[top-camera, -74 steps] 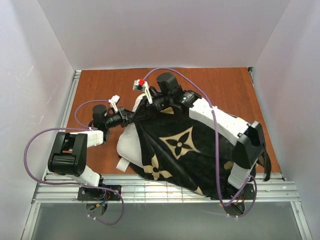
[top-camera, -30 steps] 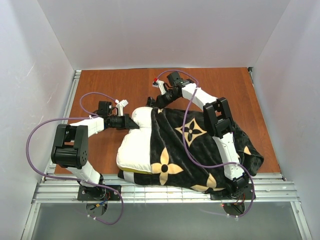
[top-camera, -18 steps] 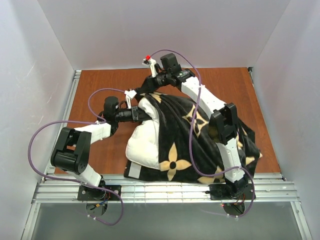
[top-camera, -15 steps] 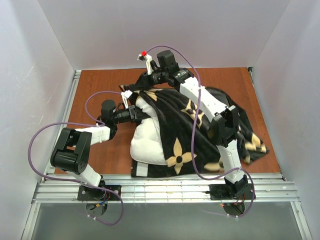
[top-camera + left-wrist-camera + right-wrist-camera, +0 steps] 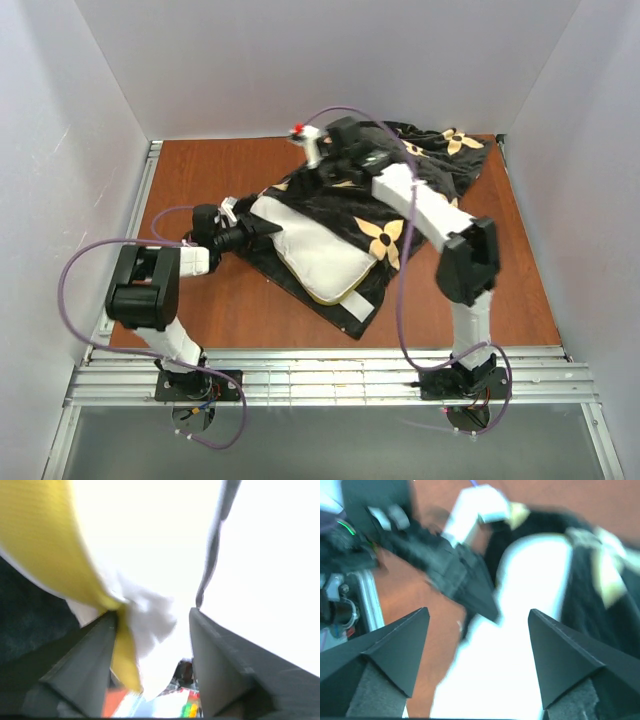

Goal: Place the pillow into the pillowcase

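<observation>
Pillow [image 5: 315, 255] not in yet: it lies diagonally at mid desk [image 5: 200, 170] on top of the pillowcase [image 5: 450, 150], white face fully exposed, yellow band along its near edge. Black fabric pokes out under its near and left edges, and the rest trails in a rumpled heap to the far right corner. Left pincer [image 5: 154, 611] is clamped on the pillow's left corner, with white cloth and yellow band bunched between the fingers. Right pincer [image 5: 477, 612] has its jaws wide apart, holding nothing, above the pillow's far left end near the left pincer.
</observation>
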Action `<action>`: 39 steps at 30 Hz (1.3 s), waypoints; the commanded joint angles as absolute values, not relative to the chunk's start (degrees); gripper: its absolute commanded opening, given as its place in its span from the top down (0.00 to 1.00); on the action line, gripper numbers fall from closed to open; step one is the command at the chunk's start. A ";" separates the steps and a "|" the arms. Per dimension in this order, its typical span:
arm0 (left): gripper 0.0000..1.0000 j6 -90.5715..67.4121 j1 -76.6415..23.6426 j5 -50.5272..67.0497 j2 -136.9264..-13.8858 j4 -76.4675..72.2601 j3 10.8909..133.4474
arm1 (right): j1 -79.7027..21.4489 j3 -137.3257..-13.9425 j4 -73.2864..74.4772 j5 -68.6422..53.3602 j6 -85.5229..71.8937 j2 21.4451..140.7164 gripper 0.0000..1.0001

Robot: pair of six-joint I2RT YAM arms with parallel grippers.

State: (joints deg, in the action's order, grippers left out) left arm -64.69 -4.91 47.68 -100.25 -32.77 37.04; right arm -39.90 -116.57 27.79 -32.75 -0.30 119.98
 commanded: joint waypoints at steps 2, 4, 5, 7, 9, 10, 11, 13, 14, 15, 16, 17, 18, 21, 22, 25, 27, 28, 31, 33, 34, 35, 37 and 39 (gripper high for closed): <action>0.41 -29.84 -5.71 50.89 -82.47 3.18 43.76 | -27.09 -100.58 33.75 -29.62 1.67 97.70 0.24; 0.41 -17.82 -5.45 48.45 -76.76 18.06 47.87 | -21.55 -89.46 34.36 -29.88 -1.73 92.05 0.24; 0.38 -8.53 -5.88 47.99 -75.51 21.93 49.12 | -18.75 -84.69 34.45 -30.75 -2.71 86.45 0.20; 0.25 2.15 -9.98 46.68 -72.95 28.37 52.19 | -16.71 -71.63 34.45 -30.94 -3.69 80.80 0.08; 0.24 15.47 -15.70 39.84 -72.16 31.01 55.28 | -14.33 -64.28 34.37 -30.32 -4.22 74.20 0.05; 0.23 18.78 -21.65 38.16 -72.68 30.94 55.54 | -13.63 -60.59 34.37 -30.50 -5.00 72.44 0.05; 0.21 21.94 -24.67 33.19 -73.73 31.02 56.68 | -12.49 -55.25 34.02 -30.15 -5.71 70.16 0.04; 0.20 27.67 -32.56 29.72 -78.10 31.29 58.26 | -11.34 -50.64 33.40 -31.63 -7.29 69.09 0.04; 0.20 28.64 -35.04 27.53 -79.79 31.29 59.05 | -10.55 -47.41 32.88 -31.73 -8.77 69.08 0.04; 0.20 29.70 -37.33 23.59 -81.63 31.20 60.89 | -10.20 -46.07 31.48 -31.82 -9.66 69.26 0.04; 0.20 29.97 -41.09 21.99 -83.22 31.20 61.69 | -9.93 -44.92 30.51 -33.03 -10.28 69.69 0.04; 0.20 30.06 -42.79 20.41 -86.28 30.85 62.13 | -9.58 -42.13 29.19 -34.26 -12.20 70.92 0.04; 0.19 29.19 -44.54 15.26 -87.61 29.37 62.49 | -9.49 -40.71 25.35 -35.67 -13.09 71.28 0.02; 0.19 26.20 -49.56 10.30 -92.36 27.17 61.62 | -9.41 -37.19 19.27 -37.79 -15.28 72.68 0.01; 0.19 24.80 -51.14 9.07 -93.16 26.20 61.00 | -9.49 -37.09 18.38 -38.58 -15.55 73.12 0.01; 0.19 22.78 -52.12 7.22 -96.23 22.86 59.16 | -9.58 -35.60 14.17 -38.24 -16.70 75.75 0.02; 0.31 21.54 -52.12 6.86 -99.64 22.15 59.50 | -9.49 -34.20 11.70 -37.18 -17.40 77.25 0.04; 0.54 21.10 -52.12 7.55 -100.45 22.06 60.20 | -9.67 -33.93 10.99 -37.18 -16.97 79.26 0.05; 0.91 16.36 -51.16 11.32 -102.12 21.88 62.13 | -10.10 -35.06 10.11 -36.92 -15.30 83.30 0.10; 0.97 13.37 -50.37 16.24 -102.57 22.15 64.33 | -11.77 -35.59 8.27 -36.48 -14.85 85.59 0.11; 0.99 12.23 -50.19 16.78 -103.26 22.15 65.03 | -12.39 -35.77 7.48 -36.04 -14.94 87.61 0.12; 1.00 11.26 -50.01 18.27 -103.62 22.93 66.43 | -13.52 -36.21 5.99 -36.04 -14.94 88.58 0.13; 1.00 8.97 -48.87 20.82 -104.58 23.90 67.85 | -14.67 -36.74 4.75 -35.60 -14.94 91.21 0.15; 1.00 7.22 -47.99 23.45 -104.59 23.99 68.82 | -15.82 -37.79 3.17 -36.21 -15.12 92.98 0.38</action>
